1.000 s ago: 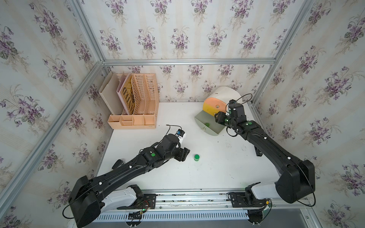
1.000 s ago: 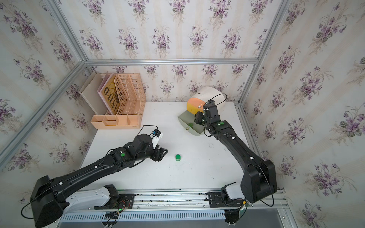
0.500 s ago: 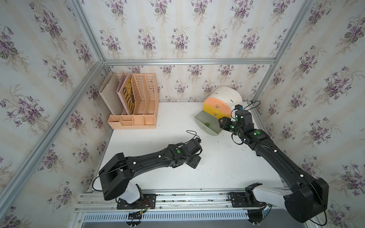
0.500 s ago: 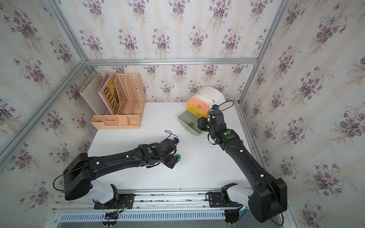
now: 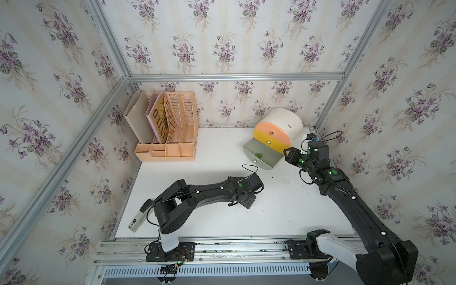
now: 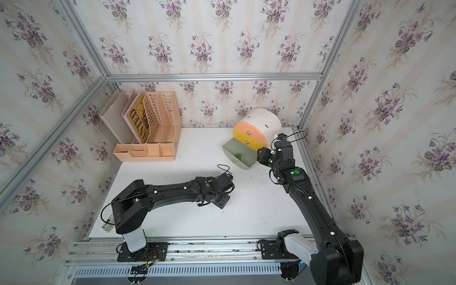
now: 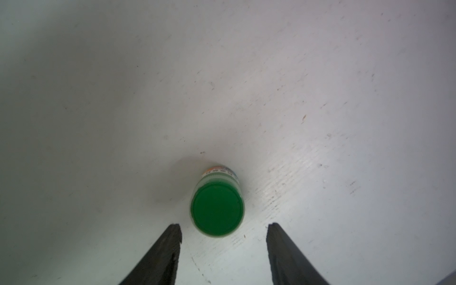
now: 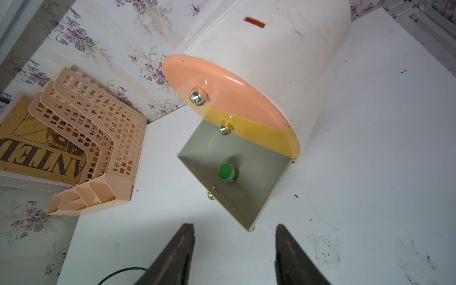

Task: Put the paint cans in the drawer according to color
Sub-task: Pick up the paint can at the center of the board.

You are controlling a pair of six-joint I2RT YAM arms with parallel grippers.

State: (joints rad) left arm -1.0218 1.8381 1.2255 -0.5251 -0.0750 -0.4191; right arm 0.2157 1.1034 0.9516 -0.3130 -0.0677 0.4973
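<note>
White bench, floral-papered walls. In both top views the drawer cabinet stands at the bench's far right corner. Its grey-green drawer is pulled out and holds one green can.

Left wrist view: left gripper parted, empty; second green can upright, untouched, at its tips.

Right wrist view: right gripper parted, empty, near the open drawer.

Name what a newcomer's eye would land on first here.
The white drum-shaped cabinet at the far right, its grey-green drawer pulled out with a green-lidded paint can inside. In the middle, the left gripper hangs open over a second green-lidded paint can. A peach file rack stands far left.
</note>
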